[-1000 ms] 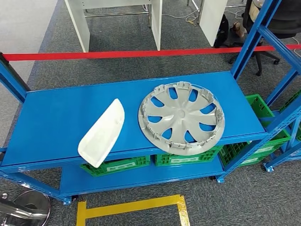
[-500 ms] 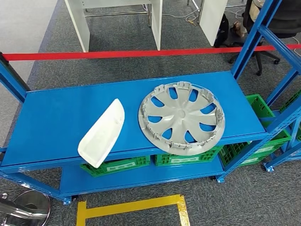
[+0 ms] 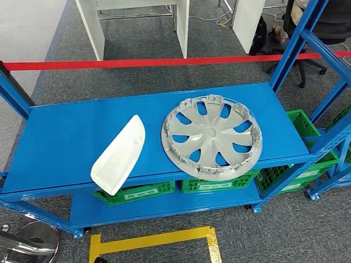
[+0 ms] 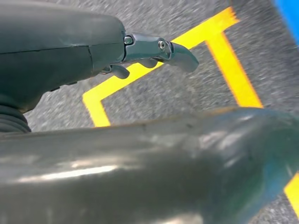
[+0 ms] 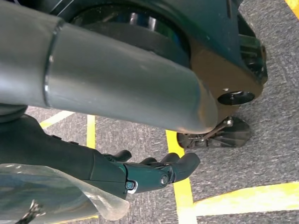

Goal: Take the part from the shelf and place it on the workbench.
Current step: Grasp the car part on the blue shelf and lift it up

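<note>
On the blue metal shelf (image 3: 62,137), a white curved plastic part (image 3: 119,155) overhangs the front edge; the left hand (image 4: 155,53), fingers loosely spread and empty, should grasp that overhang.

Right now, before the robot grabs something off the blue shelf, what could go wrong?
The white part pokes over the shelf front edge, so a clumsy touch might tip it to the floor. The hubcap overhangs too and lies close beside it; a reaching hand could bump it.

On the shelf (image 3: 62,142), the curved part (image 3: 119,155) lies left of the wheel cover (image 3: 211,137).
</note>
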Controlling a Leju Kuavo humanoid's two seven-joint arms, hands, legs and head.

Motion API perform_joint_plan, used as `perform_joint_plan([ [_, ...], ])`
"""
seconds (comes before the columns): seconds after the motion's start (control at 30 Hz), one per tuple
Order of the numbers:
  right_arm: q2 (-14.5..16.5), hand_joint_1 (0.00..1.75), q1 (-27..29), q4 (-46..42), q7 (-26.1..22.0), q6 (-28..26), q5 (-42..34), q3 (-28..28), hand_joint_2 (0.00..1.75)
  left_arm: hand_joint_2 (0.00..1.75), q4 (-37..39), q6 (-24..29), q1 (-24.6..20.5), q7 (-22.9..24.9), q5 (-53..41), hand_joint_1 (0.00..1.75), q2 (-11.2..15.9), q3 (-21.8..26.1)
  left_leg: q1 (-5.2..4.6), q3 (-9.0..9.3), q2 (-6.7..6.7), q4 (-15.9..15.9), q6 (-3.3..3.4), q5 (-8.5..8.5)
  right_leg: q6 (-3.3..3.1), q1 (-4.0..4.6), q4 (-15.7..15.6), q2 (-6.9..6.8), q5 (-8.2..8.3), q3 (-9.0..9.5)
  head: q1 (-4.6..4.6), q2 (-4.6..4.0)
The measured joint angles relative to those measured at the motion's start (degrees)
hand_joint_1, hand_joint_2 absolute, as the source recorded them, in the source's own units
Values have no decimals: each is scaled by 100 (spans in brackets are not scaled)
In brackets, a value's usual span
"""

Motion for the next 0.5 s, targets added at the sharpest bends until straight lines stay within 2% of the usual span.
perform_joint_plan([
  [0.27,1,0,-63,131,57,-42,-237,263,0,0,-1446,179,249,342,-84,0,283,-667,0,4,0,0,0,0,0,0,0,-1,0,4,-1,0],
  [0.5,1,0,-120,222,159,-93,-409,447,0,0,-2767,206,379,399,75,0,699,-1314,0,5,0,0,0,1,0,0,1,0,0,6,-1,0],
])
